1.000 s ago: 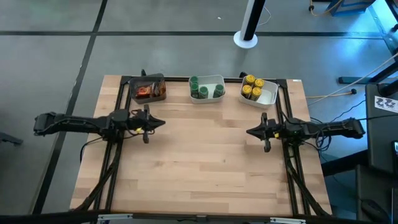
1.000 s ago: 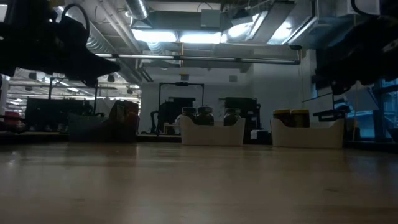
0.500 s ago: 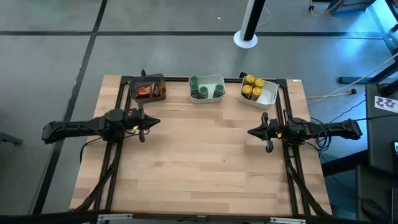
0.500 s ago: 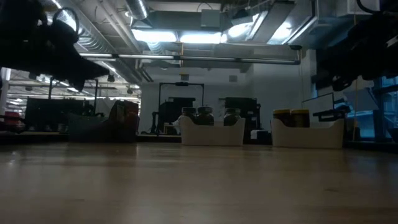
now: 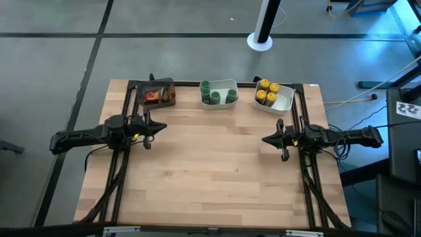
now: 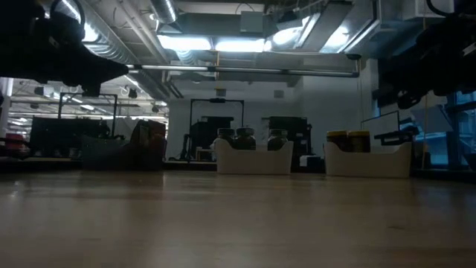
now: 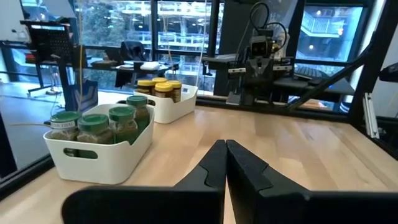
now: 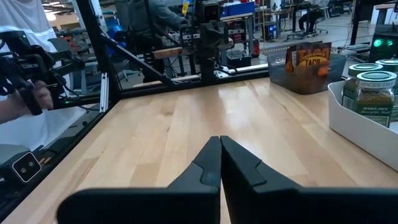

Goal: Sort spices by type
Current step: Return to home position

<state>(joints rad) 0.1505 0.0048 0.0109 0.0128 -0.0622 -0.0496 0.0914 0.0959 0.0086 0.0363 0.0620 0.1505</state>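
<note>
My left claw (image 7: 225,148) hangs over the left part of the pale wooden table (image 5: 217,178), closed tip to tip with nothing in it. My right claw (image 8: 220,143) hangs over the right part, also pinched together and empty. Both sit on the near side of the bins, well apart from them.

The spices line the far edge. The green-lidded round spice jars (image 7: 96,127) stand upright in the middle white plastic bin (image 7: 106,165). The yellow-lidded round spice jars (image 7: 163,89) stand in the white plastic bin on the right (image 7: 177,109). The reddish-brown seasoning packets (image 8: 309,57) lean in the dark translucent bin on the left (image 8: 277,70). I see nothing loose on the table, so I judge the sorting done.

If I had to lift one again, I expect the jars to be stiff, smooth-sided and fairly light, and apt to slip or tip if pinched high on the lid. I would come from above and close around the body just under the lid. They stand close together, so there is little room beside each one. The packets look soft and light, and I would take one by its upper edge.
</note>
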